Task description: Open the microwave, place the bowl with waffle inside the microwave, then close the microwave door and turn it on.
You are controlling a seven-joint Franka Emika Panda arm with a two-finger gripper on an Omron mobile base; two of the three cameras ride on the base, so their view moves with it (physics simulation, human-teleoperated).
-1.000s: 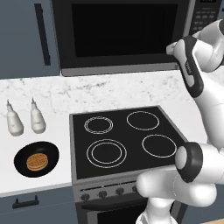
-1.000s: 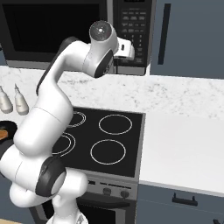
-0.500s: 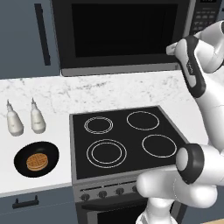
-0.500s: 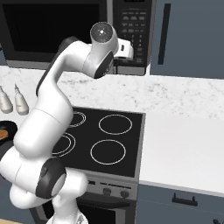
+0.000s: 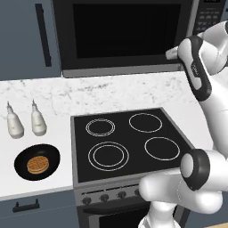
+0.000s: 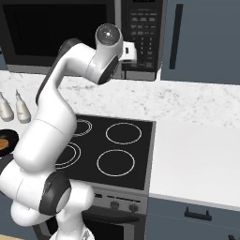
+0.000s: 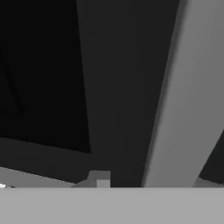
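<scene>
The microwave (image 5: 129,67) hangs over the stove with its door (image 5: 124,31) closed and its button panel (image 6: 143,33) at the right. My gripper (image 5: 171,54) is up against the door's right edge, also seen beside the panel (image 6: 133,52). In the hand view a pale grey upright bar (image 7: 179,109) on the dark door frame runs between my two fingertips (image 7: 99,178), which stand well apart, so the gripper (image 7: 150,180) is open. The black bowl (image 5: 37,162) with the golden waffle (image 5: 37,164) sits on the counter left of the stove, far below the gripper.
The black stovetop (image 5: 129,142) with four burner rings lies under the arm. Behind the bowl stand two white bottles (image 5: 26,122). A blue-grey cabinet door with a black handle (image 5: 41,33) is left of the microwave, another (image 6: 176,35) right of it. A white counter (image 6: 197,154) extends rightwards.
The hand has edged slightly closer to the microwave door's right edge. The bowl, waffle and door have not moved.
</scene>
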